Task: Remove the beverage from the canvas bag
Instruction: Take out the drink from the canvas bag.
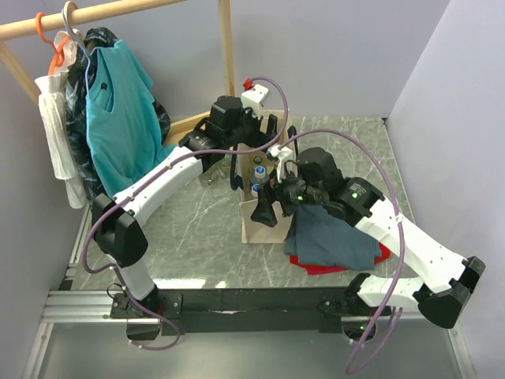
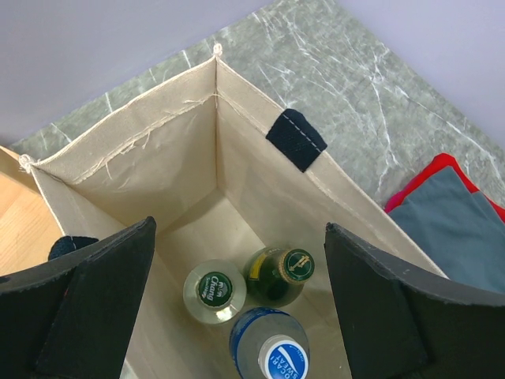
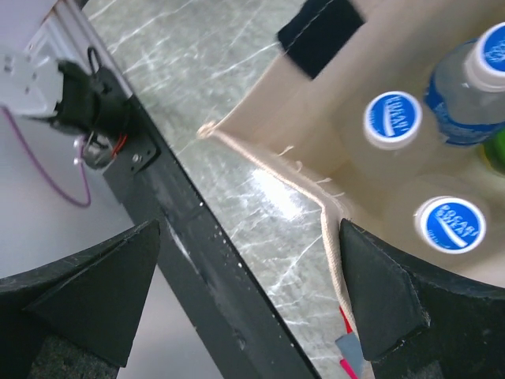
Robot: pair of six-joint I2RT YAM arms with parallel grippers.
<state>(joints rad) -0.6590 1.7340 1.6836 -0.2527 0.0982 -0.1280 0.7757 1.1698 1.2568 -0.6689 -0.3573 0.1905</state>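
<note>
1. My left gripper (image 2: 241, 241): fingers spread wide, nothing held, over the open mouth of the canvas bag (image 2: 150, 150).
2. Bottles stand upright on the bag floor, below and between those fingers: green-capped clear bottle (image 2: 214, 290), cap looks like "Chang"; green-capped dark green bottle (image 2: 286, 267), writing unreadable; blue-capped bottle (image 2: 276, 357), "SWEAT".
3. My right gripper (image 3: 248, 237): spread too, empty, over the bag's corner rim; blue cap (image 3: 450, 223) reads "POCARI SWEAT".
4. Bag on marble table (image 2: 355, 87), beside grey-blue cloth (image 2: 458, 229).
</note>
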